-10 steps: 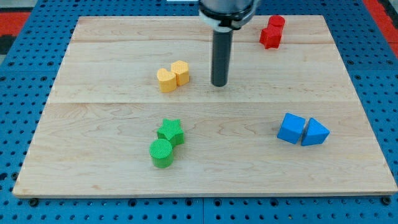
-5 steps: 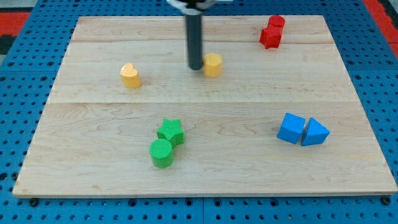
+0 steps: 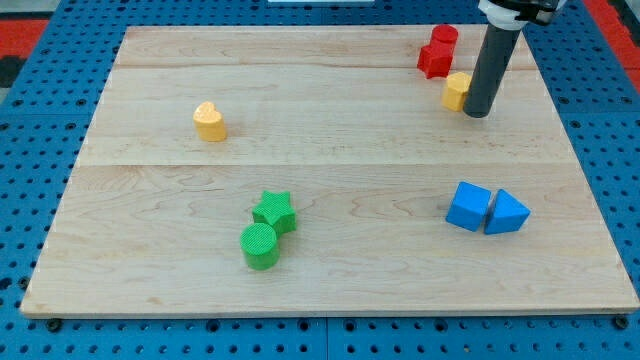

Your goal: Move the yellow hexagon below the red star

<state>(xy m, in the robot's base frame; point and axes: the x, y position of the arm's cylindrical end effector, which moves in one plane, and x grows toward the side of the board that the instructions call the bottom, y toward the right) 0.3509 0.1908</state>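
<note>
The yellow hexagon [image 3: 456, 90] sits near the view's top right, just below and right of the red star [image 3: 434, 62]. A red cylinder [image 3: 444, 37] stands right behind the star. My tip [image 3: 477, 113] rests on the board against the hexagon's right side, partly hiding it. A second yellow block, heart-shaped [image 3: 209, 121], lies far to the view's left.
A green star [image 3: 274, 211] and a green cylinder [image 3: 260, 246] sit together at the lower middle. A blue cube [image 3: 468, 206] and a blue triangle [image 3: 507, 213] touch at the lower right. The wooden board [image 3: 320, 290] lies on a blue pegboard.
The yellow hexagon has slid from the board's top middle to the right, ending under the red star. My tip moved right too and now stands on the hexagon's right side.
</note>
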